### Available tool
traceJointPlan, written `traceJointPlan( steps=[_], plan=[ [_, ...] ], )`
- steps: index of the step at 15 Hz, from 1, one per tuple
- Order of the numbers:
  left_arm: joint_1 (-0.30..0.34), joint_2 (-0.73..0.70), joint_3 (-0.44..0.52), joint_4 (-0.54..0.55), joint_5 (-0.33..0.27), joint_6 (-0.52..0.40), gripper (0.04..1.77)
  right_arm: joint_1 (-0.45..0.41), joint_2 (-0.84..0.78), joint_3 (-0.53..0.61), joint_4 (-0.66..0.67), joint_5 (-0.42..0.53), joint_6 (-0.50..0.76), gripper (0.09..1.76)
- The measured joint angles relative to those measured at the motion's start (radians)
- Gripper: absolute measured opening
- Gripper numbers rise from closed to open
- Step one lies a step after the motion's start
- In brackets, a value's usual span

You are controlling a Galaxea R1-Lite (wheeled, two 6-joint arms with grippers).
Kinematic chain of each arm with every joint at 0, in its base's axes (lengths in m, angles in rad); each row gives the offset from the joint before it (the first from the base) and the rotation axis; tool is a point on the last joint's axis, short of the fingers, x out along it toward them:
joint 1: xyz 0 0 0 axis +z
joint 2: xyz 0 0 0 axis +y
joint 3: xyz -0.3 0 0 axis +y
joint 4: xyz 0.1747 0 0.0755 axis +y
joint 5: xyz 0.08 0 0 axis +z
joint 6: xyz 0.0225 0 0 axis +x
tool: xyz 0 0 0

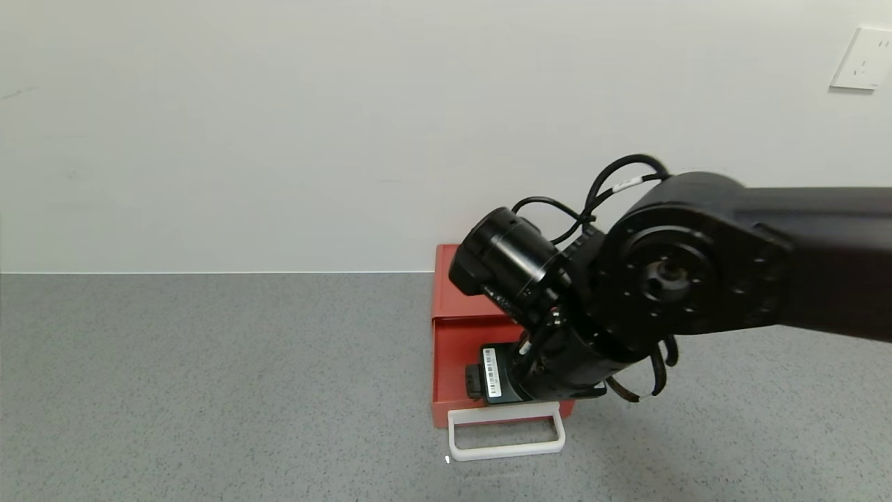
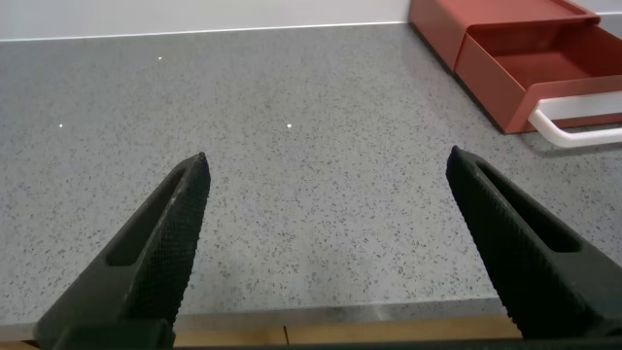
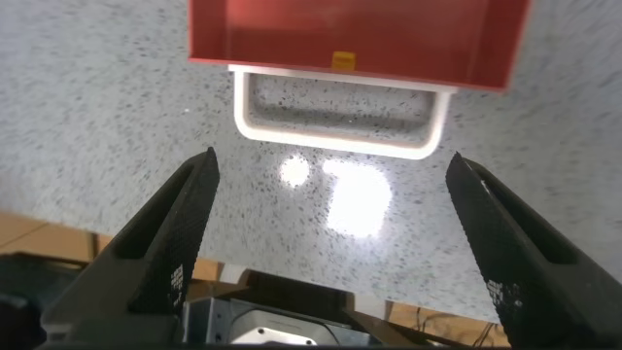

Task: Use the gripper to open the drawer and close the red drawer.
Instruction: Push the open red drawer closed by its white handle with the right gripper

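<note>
The orange-red drawer box [image 1: 456, 279] stands on the grey table against the wall. Its red tray [image 1: 453, 348] is slid out toward me, and the white loop handle [image 1: 505, 432] lies at its front. My right arm [image 1: 655, 279] reaches over the tray with its wrist pointing down. In the right wrist view the right gripper [image 3: 330, 165] is open and empty above the table. The handle [image 3: 340, 136] and the tray front [image 3: 360, 39] lie just past its fingertips, untouched. My left gripper [image 2: 326, 160] is open and empty, well above the table, with the drawer [image 2: 544, 63] off to one side.
The grey speckled tabletop [image 1: 209, 383] stretches to the left of the drawer and ends at a white wall. A white wall socket [image 1: 864, 59] sits at the upper right. The table's grey front edge [image 2: 389, 331] shows below the left gripper.
</note>
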Motion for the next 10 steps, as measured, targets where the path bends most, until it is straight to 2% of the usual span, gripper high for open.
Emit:
traceJointPlan(
  steps=[4, 7, 10],
  plan=[
    [0.000, 0.000, 0.000, 0.000, 0.001, -0.001, 1.75, -0.006, -0.183, 0.119, -0.061, 0.003, -0.121, 1.71],
    [0.000, 0.000, 0.000, -0.002, 0.001, -0.003, 1.75, -0.027, -0.331, 0.312, -0.221, 0.058, -0.221, 1.71],
    [0.000, 0.000, 0.000, -0.004, 0.001, -0.003, 1.75, -0.064, -0.492, 0.554, -0.398, 0.154, -0.337, 1.71]
  ],
)
